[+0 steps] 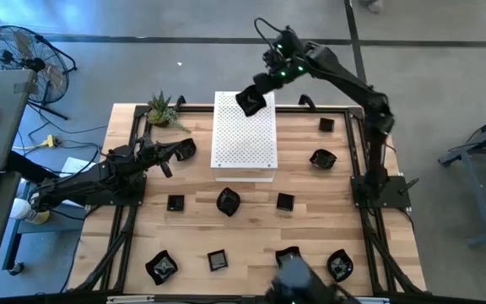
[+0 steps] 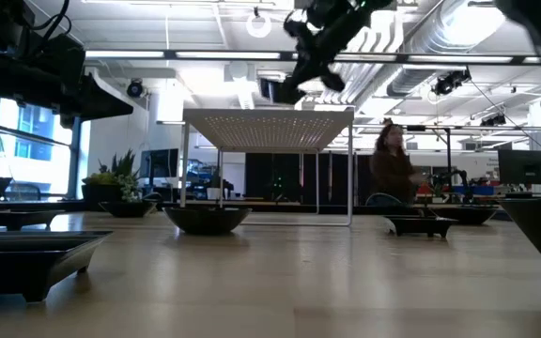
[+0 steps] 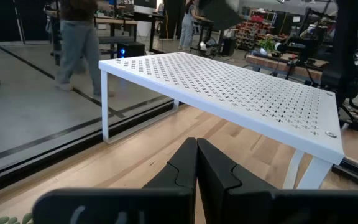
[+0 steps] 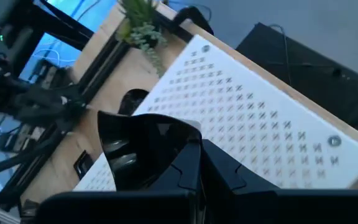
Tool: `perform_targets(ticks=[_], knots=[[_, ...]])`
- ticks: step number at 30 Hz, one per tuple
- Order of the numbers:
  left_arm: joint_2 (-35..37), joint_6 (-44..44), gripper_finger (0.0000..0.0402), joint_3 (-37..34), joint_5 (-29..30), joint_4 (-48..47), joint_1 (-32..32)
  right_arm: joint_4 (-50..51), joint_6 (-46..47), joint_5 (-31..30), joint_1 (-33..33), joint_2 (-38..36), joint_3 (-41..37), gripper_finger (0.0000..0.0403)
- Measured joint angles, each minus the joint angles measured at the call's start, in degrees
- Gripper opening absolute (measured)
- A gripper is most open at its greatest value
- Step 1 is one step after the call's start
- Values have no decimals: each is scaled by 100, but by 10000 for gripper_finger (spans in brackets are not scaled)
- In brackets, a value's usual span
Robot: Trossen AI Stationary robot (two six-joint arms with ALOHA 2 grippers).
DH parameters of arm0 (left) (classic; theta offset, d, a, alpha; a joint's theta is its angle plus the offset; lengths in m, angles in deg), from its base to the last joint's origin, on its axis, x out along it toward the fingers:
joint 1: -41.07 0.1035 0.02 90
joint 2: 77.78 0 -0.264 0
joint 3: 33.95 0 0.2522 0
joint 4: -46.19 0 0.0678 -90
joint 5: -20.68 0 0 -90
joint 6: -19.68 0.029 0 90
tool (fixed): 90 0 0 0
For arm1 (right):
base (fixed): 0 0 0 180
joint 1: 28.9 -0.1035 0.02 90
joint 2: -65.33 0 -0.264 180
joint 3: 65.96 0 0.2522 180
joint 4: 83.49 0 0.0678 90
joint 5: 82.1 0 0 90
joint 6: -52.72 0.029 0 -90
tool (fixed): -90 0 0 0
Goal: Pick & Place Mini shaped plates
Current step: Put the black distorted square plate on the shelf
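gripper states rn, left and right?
Left gripper: closed, empty, beside the white perforated board.
Right gripper: closed on a black mini plate, above the board.

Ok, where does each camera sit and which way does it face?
High: overhead, straight down; both arms, right gripper holding a glossy black mini plate over the white perforated board.
Low: table height, level; board overhead.
Left wrist: shut left gripper facing the board.
Right wrist: fingers gripping the plate above the board.
All share the board.
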Motion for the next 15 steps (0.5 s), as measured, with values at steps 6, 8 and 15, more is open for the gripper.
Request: perform_targets(ticks=[6,8,15], knots=[[0,13,1,0,0,0,0,382,-223,295,384,925,736,6],[0,13,1,0,14,0,1,447,-251,342,463,1115,835,6],[0,13,1,-2,120,2,-1,398,-369,383,468,1298,862,7]])
